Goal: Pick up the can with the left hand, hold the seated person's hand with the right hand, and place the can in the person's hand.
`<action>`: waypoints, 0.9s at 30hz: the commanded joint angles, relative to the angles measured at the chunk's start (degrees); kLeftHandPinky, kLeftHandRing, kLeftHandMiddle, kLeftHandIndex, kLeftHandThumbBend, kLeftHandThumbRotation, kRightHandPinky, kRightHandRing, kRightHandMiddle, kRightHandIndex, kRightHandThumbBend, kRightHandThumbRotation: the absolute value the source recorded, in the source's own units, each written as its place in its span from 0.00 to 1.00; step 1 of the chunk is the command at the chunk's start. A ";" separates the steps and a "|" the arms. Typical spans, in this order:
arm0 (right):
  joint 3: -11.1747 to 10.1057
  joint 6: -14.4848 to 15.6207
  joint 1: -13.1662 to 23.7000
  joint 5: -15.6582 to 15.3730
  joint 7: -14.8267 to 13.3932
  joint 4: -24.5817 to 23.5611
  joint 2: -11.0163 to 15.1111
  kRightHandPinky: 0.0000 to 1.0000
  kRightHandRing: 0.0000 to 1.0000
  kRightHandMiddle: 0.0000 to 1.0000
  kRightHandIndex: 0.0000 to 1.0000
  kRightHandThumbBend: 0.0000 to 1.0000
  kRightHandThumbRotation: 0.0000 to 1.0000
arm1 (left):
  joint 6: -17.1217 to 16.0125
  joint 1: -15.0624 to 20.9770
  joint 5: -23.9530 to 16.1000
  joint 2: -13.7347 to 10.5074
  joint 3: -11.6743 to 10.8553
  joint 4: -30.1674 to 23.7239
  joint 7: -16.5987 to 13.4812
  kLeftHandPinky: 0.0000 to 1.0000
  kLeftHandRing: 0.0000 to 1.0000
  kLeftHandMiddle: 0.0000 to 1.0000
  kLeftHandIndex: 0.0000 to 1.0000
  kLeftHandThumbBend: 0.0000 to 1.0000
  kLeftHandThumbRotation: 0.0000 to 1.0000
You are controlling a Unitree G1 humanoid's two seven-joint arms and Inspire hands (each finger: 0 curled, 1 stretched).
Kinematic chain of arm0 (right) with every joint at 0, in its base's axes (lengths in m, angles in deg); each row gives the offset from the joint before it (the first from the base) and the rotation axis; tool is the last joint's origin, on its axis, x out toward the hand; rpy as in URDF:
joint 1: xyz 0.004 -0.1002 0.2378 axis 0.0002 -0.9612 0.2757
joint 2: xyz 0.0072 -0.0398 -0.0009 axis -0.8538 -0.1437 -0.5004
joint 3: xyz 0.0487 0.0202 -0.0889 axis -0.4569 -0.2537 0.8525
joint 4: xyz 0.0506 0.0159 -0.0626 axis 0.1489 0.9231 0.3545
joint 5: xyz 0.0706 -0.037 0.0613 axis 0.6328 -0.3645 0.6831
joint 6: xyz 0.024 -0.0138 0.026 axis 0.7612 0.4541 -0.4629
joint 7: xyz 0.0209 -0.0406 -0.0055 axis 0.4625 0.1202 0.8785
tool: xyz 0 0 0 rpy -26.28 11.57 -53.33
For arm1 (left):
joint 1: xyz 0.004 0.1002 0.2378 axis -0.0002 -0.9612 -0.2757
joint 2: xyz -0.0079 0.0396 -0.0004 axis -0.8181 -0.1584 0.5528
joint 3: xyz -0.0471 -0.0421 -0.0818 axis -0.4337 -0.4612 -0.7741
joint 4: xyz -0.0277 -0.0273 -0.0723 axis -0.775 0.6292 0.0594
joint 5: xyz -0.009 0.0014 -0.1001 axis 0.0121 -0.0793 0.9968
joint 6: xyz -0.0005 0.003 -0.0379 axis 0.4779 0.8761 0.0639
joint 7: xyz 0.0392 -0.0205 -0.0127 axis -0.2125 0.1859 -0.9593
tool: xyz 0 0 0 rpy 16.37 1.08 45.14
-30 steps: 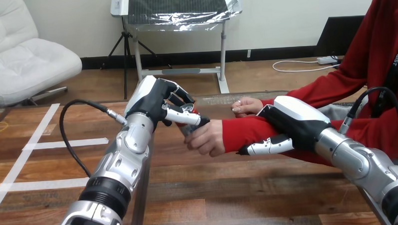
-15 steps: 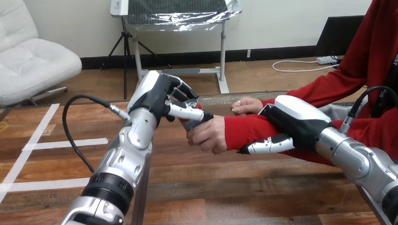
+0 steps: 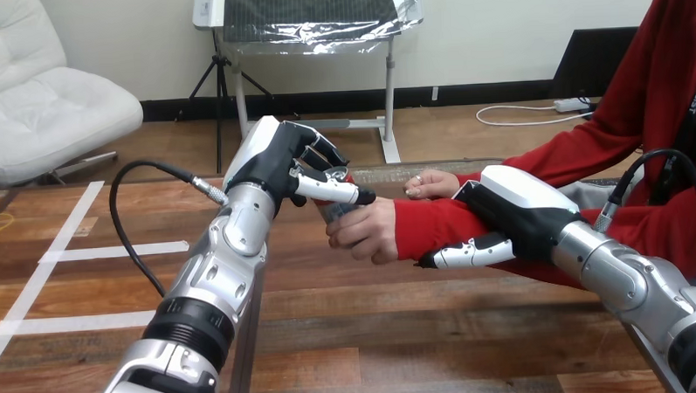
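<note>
My left hand (image 3: 284, 166) is raised above the table's middle, its fingers and thumb curled round the can (image 3: 335, 213). The hand hides most of the can; a grey strip shows under my thumb. The person's hand (image 3: 365, 233) reaches in from the right and wraps the can's lower side, touching my thumb. My right hand (image 3: 513, 213) lies over the person's red-sleeved forearm (image 3: 433, 227), its thumb under the sleeve and its fingers curled over the top.
The person's other hand (image 3: 431, 186) rests, loosely closed, on the wooden table (image 3: 376, 335) behind the forearm. White tape lines (image 3: 67, 254) mark the table's left part. A black cable (image 3: 130, 191) loops off my left wrist.
My left hand has risen a little and moved right with the can. The person's hand has followed it. My right hand stays on the forearm.
</note>
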 commanded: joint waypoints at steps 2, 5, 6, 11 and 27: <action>-1.52 -2.65 8.64 2.90 -1.13 -5.43 -5.34 0.16 0.20 0.25 0.26 0.60 0.60 | -2.27 6.26 0.25 0.75 0.02 -1.85 -0.92 0.30 0.36 0.43 0.44 0.77 0.00; -1.55 -2.89 8.59 2.96 -1.16 -5.25 -5.30 0.17 0.21 0.26 0.27 0.60 0.60 | -2.27 6.14 0.23 0.62 -0.02 -1.97 -1.00 0.31 0.36 0.43 0.44 0.77 0.00; -1.56 -2.96 8.58 2.97 -1.19 -5.18 -5.29 0.17 0.21 0.26 0.28 0.60 0.60 | -2.28 6.10 0.24 0.58 -0.04 -2.01 -1.01 0.31 0.36 0.43 0.44 0.77 0.00; -1.62 -3.17 8.50 3.02 -1.31 -4.99 -5.21 0.18 0.22 0.27 0.30 0.60 0.60 | -2.51 5.83 0.44 0.41 -0.28 -2.13 -1.28 0.35 0.39 0.43 0.44 0.76 0.00; -1.71 -3.47 8.15 3.25 -1.28 -5.01 -4.81 0.22 0.26 0.31 0.35 0.59 0.58 | -2.10 4.53 2.80 -0.14 -1.87 -3.33 -0.83 0.43 0.49 0.52 0.49 0.73 0.00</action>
